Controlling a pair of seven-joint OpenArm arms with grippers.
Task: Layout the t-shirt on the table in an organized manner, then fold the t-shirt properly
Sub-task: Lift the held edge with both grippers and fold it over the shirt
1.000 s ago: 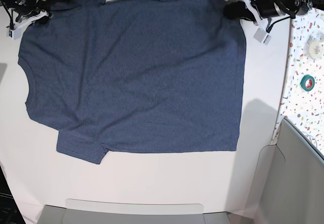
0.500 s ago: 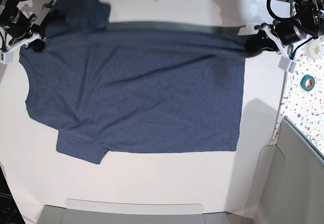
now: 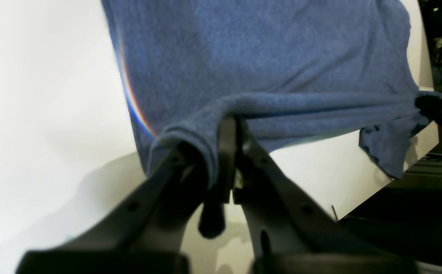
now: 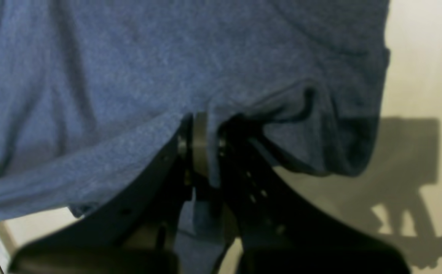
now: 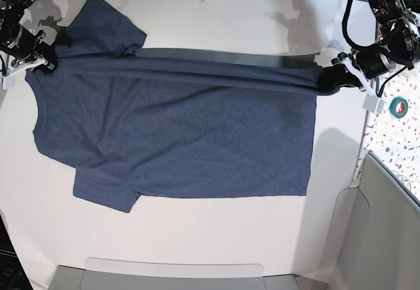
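Left tool (image 5: pixel 326 79) pinches the t-shirt (image 5: pixel 184 139) at one end of its far edge, jaws pressed together on a bunched fold of navy cloth; in the left wrist view (image 3: pixel 221 160) the fabric wraps over the closed tips and drapes away ahead of them. Right tool (image 5: pixel 47 62) grips the same edge at the opposite end, near the collar side, jaws likewise clamped on cloth; the right wrist view (image 4: pixel 201 152) shows fabric caught between the tips and hanging in folds to either side. Between the two tools the held edge runs as a taut, slightly raised band, casting a dark shadow line on the desk (image 5: pixel 216 227) just beyond it. One sleeve (image 5: pixel 105 31) lies flat on the desk beyond the right tool. Ahead of both tools the shirt body lies spread on the white desk, plain side up, its second sleeve (image 5: pixel 108 195) on the same side as the right tool. A green tape roll (image 5: pixel 398 107) sits on the speckled surface just past the left tool.
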